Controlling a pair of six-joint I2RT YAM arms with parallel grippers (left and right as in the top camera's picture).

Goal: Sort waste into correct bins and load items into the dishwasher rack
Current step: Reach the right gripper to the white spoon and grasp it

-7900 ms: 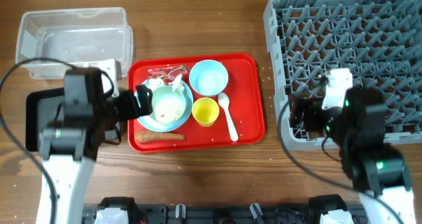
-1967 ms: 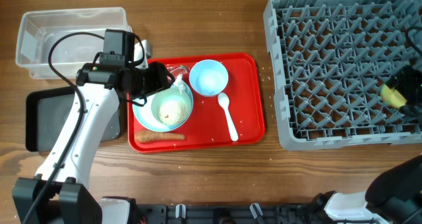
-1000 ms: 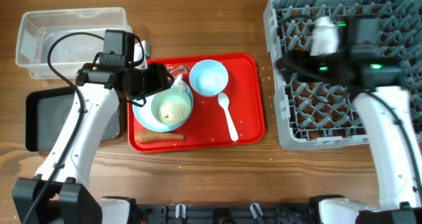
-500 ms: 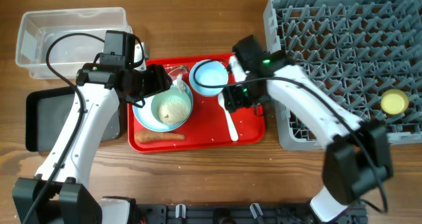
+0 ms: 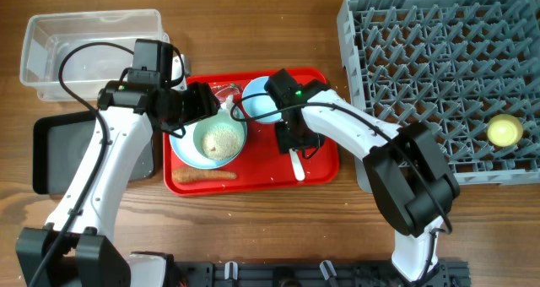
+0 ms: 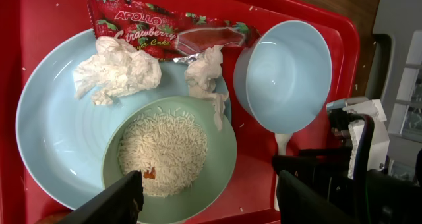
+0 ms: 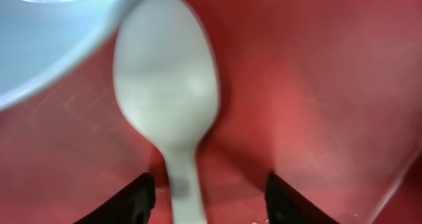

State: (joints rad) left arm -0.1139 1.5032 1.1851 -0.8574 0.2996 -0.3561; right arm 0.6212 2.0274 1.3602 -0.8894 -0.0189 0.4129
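The spoon (image 7: 168,85) lies on the red tray (image 5: 325,165), right of its middle, bowl end towards the tray's far edge and handle towards the near edge. The right gripper (image 7: 210,196) is down over the handle with a finger on each side; red tray shows between each finger and the handle, so the jaws are partly open and grip nothing. The blue bowl (image 5: 257,101) stands at the tray's far edge, its rim just beside the spoon's bowl end.

On the tray's left half sits the plate (image 6: 59,151). The green bowl (image 6: 221,178) stands on it, holding rice (image 6: 165,151) with a small orange fleck. Crumpled wrappers (image 6: 119,72) lie on the plate's far side, a red one reaching over its rim. The left gripper (image 6: 208,183) hangs over the green bowl, jaws partly open and empty. The stick (image 5: 202,175) lies along the tray's near-left edge.

Right of the tray stands the rack (image 5: 422,67), with the cup (image 5: 504,131) on it near its right edge. Left of the tray are the tub (image 5: 93,51), further back, and the black tray (image 5: 51,152), nearer.
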